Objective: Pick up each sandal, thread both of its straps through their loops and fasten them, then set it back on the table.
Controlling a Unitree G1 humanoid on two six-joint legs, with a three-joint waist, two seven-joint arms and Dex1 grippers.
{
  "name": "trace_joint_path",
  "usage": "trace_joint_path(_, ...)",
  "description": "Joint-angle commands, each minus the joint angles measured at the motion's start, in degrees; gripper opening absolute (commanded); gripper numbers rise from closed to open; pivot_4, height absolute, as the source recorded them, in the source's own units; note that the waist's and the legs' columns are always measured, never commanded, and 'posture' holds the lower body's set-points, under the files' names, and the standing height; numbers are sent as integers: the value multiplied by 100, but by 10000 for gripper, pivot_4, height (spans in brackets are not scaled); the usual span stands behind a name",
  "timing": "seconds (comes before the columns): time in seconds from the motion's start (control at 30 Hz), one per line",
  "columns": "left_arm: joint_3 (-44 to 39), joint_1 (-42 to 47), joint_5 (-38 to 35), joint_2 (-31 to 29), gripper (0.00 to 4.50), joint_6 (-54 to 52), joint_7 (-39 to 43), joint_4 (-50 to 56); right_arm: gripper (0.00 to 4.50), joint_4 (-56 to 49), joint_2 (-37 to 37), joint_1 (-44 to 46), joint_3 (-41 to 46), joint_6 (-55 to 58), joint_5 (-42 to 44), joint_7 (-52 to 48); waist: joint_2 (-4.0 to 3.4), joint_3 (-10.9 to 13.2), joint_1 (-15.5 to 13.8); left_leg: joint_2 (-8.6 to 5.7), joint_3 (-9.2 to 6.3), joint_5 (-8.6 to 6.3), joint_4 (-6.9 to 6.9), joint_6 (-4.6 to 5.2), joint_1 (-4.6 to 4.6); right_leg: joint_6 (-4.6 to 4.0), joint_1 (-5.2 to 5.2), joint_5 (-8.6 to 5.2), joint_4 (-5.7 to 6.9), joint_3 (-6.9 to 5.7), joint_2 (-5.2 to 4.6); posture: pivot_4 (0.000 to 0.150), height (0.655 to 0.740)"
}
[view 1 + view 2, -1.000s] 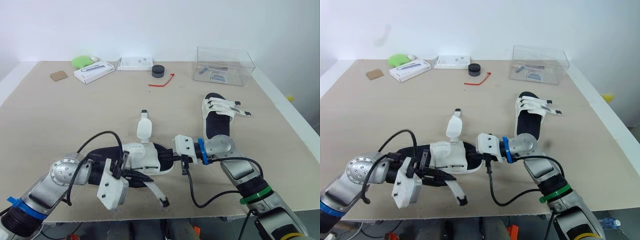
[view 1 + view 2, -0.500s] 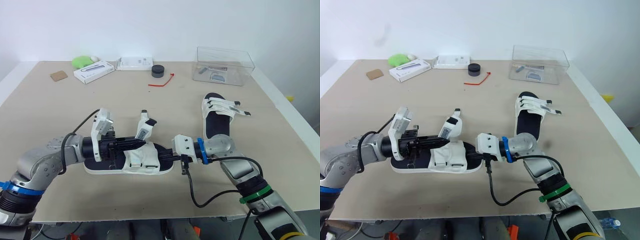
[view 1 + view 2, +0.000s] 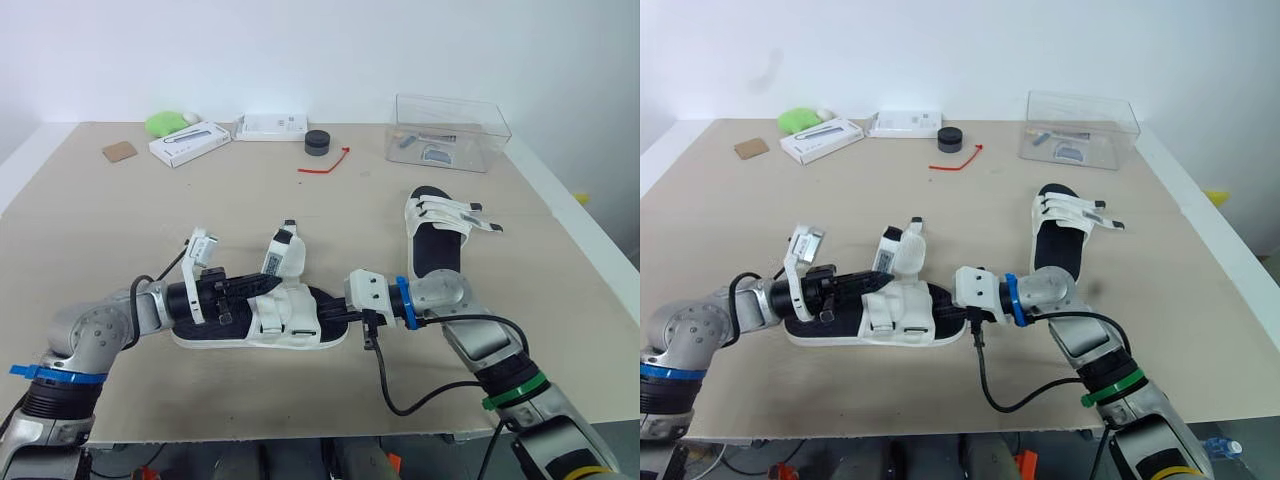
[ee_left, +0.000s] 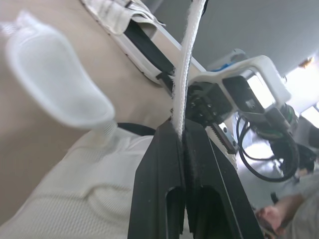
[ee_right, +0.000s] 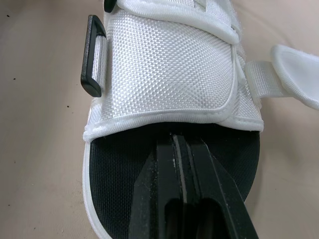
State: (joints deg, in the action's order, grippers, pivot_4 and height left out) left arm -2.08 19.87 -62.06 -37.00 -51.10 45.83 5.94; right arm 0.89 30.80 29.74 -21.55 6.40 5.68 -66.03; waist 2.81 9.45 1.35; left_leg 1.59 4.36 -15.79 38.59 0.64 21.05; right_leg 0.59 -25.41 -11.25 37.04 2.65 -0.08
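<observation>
Two sandals rest on the table (image 3: 150, 220): the near sandal (image 3: 290, 318) at centre, the far sandal (image 3: 432, 250) at its 2 o'clock. The left gripper (image 4: 179, 130) pinches the near sandal's strap (image 4: 188, 55) (white, upright); the right gripper (image 5: 182, 142), fingers pressed together, touches its black footbed (image 5: 114, 179).

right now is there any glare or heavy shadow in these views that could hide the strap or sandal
Left wrist view: a blown-out bright patch in the background, yet the strap stands plainly against grey. Right wrist view: even light on the near sandal, only the footbed under its upper shaded. Left eye view: table evenly lit, faint reflections on the clear box.
</observation>
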Motion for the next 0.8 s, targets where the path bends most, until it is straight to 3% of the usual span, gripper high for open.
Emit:
trace_joint_path(0.03,-290,-55,187,83,979,88,-80,-8,0,79,135,-110,9,125,-151,18,0,0,0,-1,1,0,0,0,0,0,0,0,0,1,0,1500,7400)
trace_joint_path(0.33,-382,-116,494,478,979,75,-352,-192,0,189,69,-7,-35,83,-168,2,2,-2,0,-2,-2,2,4,0,-2,1,5,3,0,-1,-3,1500,7400)
trace_joint_path(0.4,-428,-102,544,520,6113,69,-361,-195,0,192,57,9,-40,89,-163,1,2,-2,0,-4,-2,4,5,2,-2,-1,7,3,0,-1,-5,1500,7400)
trace_joint_path(0.43,-445,-98,593,526,13444,89,-360,-193,0,192,54,13,-38,91,-160,1,2,-2,0,-4,-1,6,5,2,-3,-3,6,4,0,0,-5,1500,7400)
trace_joint_path(0.5,-486,-68,706,500,17433,153,-307,-218,0,206,55,16,-38,79,-162,-2,2,-2,0,-4,-2,6,5,2,-3,-3,6,4,0,-1,-5,1500,7400)
trace_joint_path(0.8,-507,278,1412,316,17433,599,30,-664,0,188,59,3,-56,61,-163,-28,3,-2,0,-5,-4,6,4,1,0,11,5,11,-1,-2,-5,1500,7400)
